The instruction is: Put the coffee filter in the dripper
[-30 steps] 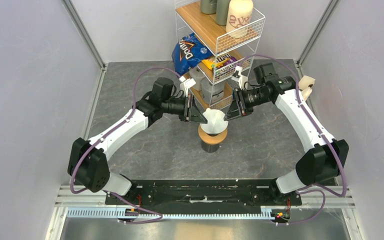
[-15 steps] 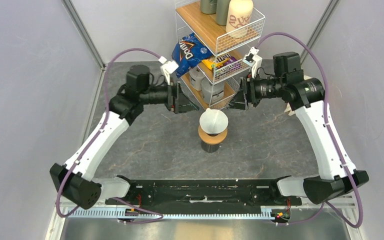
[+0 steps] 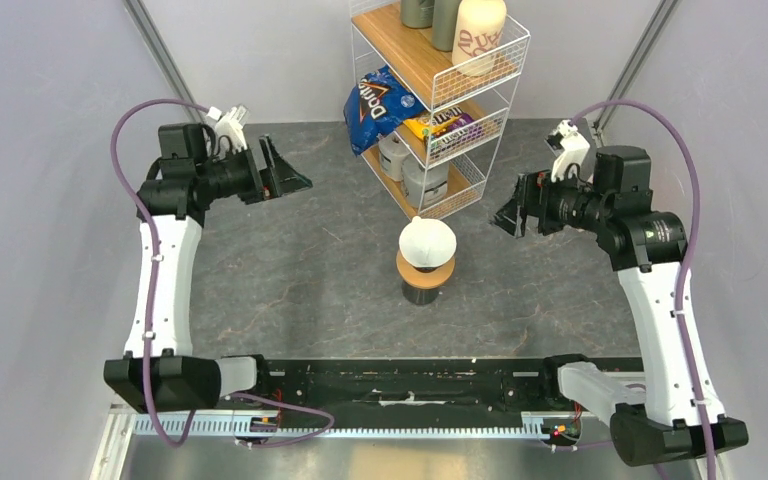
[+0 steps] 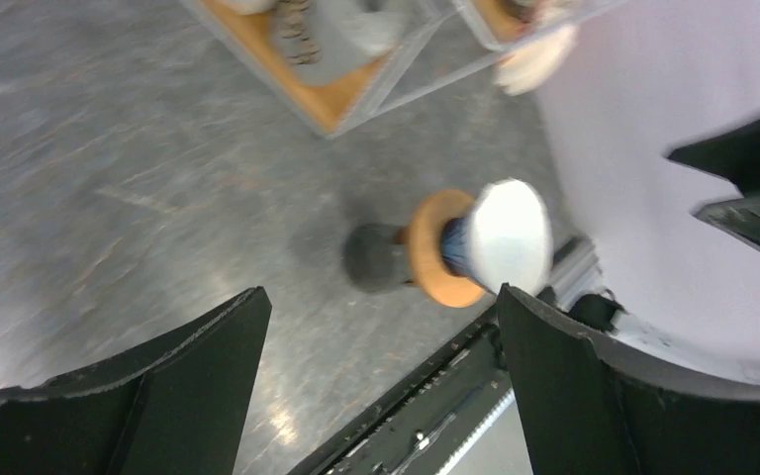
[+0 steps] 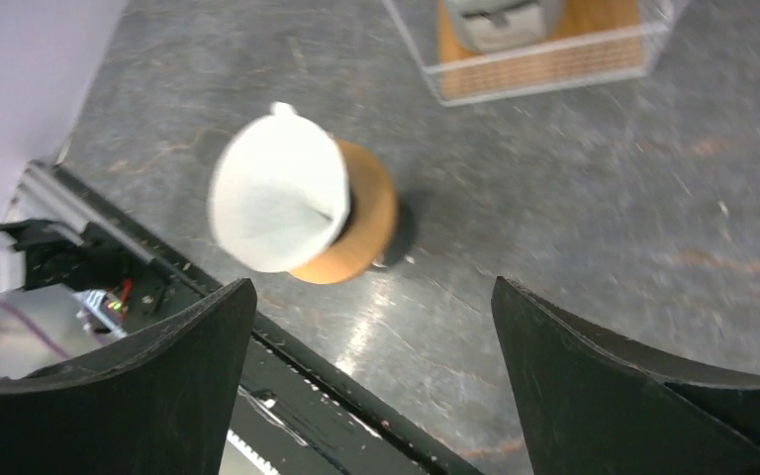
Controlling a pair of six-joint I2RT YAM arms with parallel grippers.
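Note:
The white paper coffee filter [image 3: 427, 240] sits mouth-up in the dripper at the table's middle, and nothing touches it. The dripper shows only as a dark blue band [image 4: 455, 247] between the filter [image 4: 510, 236] and a tan wooden ring [image 3: 426, 268]. The ring rests on a dark cup [image 3: 422, 292]. My left gripper [image 3: 285, 170] is open and empty, raised far to the left of the stack. On the other side, my right gripper [image 3: 510, 215] hangs open and empty. In the wrist views both pairs of jaws [image 4: 381, 297] [image 5: 373, 287] stand wide over bare table, with the filter [image 5: 277, 193] beyond them.
A white wire shelf rack [image 3: 440, 90] stands at the back behind the stack. It holds a blue Doritos bag [image 3: 375, 100], jugs, snacks and a cream printed canister [image 3: 478, 35]. Grey walls close in left and right. The black base rail [image 3: 410, 380] runs along the near edge.
Both grippers opened, let go of the filter and drew back outward and upward, the left far to the left, the right to the right. The filter stays seated on the stack.

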